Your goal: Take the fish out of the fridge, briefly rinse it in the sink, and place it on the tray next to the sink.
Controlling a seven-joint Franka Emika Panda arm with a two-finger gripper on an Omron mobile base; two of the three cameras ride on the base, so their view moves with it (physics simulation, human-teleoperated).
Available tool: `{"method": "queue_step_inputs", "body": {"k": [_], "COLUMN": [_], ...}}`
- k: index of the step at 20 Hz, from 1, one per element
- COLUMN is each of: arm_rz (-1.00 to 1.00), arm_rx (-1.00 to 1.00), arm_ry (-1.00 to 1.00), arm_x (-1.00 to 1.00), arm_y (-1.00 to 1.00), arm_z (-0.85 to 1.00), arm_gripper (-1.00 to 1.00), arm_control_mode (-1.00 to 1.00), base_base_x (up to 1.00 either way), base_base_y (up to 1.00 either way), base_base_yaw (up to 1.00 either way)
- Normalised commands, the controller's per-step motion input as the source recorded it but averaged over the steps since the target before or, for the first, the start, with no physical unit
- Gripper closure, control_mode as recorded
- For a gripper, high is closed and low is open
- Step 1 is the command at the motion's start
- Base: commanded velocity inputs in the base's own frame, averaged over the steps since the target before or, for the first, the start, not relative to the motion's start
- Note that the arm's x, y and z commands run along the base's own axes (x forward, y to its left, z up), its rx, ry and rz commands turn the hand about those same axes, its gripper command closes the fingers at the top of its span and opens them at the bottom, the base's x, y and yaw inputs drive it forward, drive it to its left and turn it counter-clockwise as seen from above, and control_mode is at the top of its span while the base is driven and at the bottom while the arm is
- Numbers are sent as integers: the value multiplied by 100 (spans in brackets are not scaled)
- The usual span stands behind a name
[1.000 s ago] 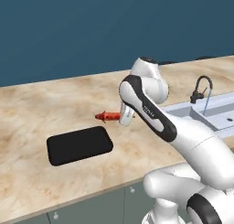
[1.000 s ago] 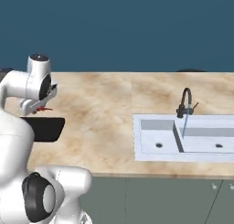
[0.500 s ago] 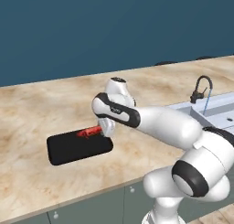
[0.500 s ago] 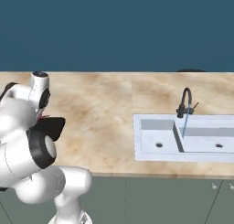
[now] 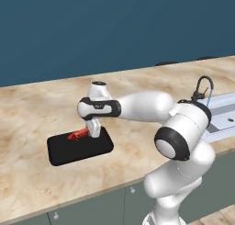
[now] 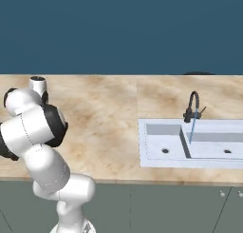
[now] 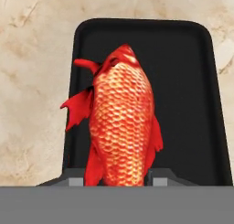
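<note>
The fish (image 7: 121,122), red-orange and scaly, is clamped between my gripper's (image 7: 116,179) two fingertips, tail end at the jaws and head pointing away. It hangs low over the black tray (image 7: 183,81); I cannot tell whether it touches the tray. In the left base view the gripper (image 5: 94,129) reaches down at the tray's (image 5: 92,150) far edge, with the fish (image 5: 78,135) sticking out to its left above the black surface. The sink (image 6: 163,144) with its dark tap (image 6: 192,108) lies to the right, a thin stream of water falling from the tap. The fridge is out of view.
The tray sits on a beige marble counter (image 5: 32,109) with a dark blue wall behind. The counter's front edge (image 5: 69,201) runs just before the tray, with grey cabinet fronts below. The sink (image 5: 225,111) is at the far right in the left base view.
The arm has swung left from the middle of the counter and come down over the tray, carrying the fish with it. The jaws stayed shut on the fish.
</note>
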Motion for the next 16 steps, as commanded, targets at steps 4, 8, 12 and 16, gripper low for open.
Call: {"method": "queue_step_inputs", "body": {"k": [4, 8, 12, 16], "arm_rz": [0, 0, 0, 0], "arm_rx": [0, -1, -4, 0], "arm_ry": [0, -4, -11, -4], "arm_x": [-1, 12, 21, 13], "arm_y": [15, 10, 6, 0], "arm_z": [-44, -24, -18, -4], "arm_gripper": [100, 100, 100, -100], "arm_control_mode": [-100, -100, -100, -100], "base_base_x": [0, 0, 0, 0], "base_base_y": [0, 0, 0, 0], "base_base_yaw": [0, 0, 0, 0]}}
